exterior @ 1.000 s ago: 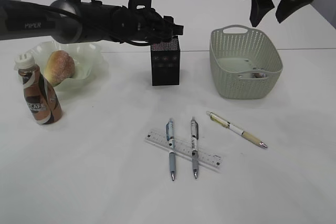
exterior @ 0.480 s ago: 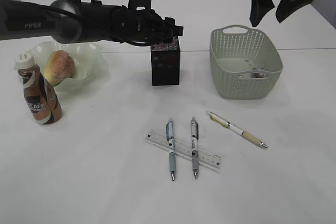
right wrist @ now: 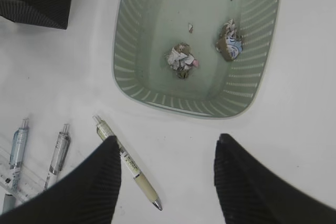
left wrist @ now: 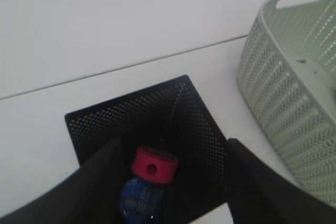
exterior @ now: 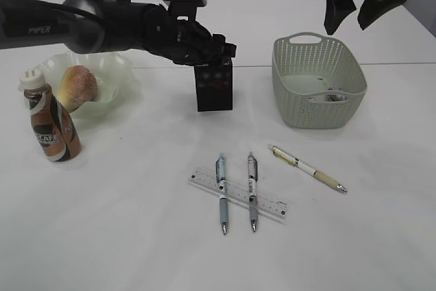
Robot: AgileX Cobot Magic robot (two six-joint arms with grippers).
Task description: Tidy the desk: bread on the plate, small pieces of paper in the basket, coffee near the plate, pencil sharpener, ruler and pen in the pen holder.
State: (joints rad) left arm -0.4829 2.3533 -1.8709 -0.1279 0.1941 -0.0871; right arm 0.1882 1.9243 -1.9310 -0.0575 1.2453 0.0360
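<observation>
The left gripper [left wrist: 168, 182] hangs right over the mouth of the black mesh pen holder [exterior: 214, 84], its jaws spread wide with nothing pinched between them, and down inside the holder sits the pencil sharpener [left wrist: 149, 182], red cap over a blue body, resting on the bottom. That job looks finished to me. The right gripper [right wrist: 167, 182] hovers high above the green basket [right wrist: 131, 40], jaws likewise parted and empty. Further out, the bread [exterior: 76, 86] lies on the pale plate [exterior: 119, 66], and the coffee bottle [exterior: 51, 124] stands just in front of it, so those two seem settled. Crumpled paper scraps [right wrist: 180, 60] lie in the basket. What is left, as I judge it, is the ruler [exterior: 238, 192] with two pens [exterior: 222, 192] lying across it, and a third cream pen [exterior: 310, 168] off to the side, all on the table in front of the holder. Only the left wrist view looks down into the holder and proves the sharpener is there; from the exterior view the mesh hides it. Likewise only the right wrist view shows the scraps plainly.
</observation>
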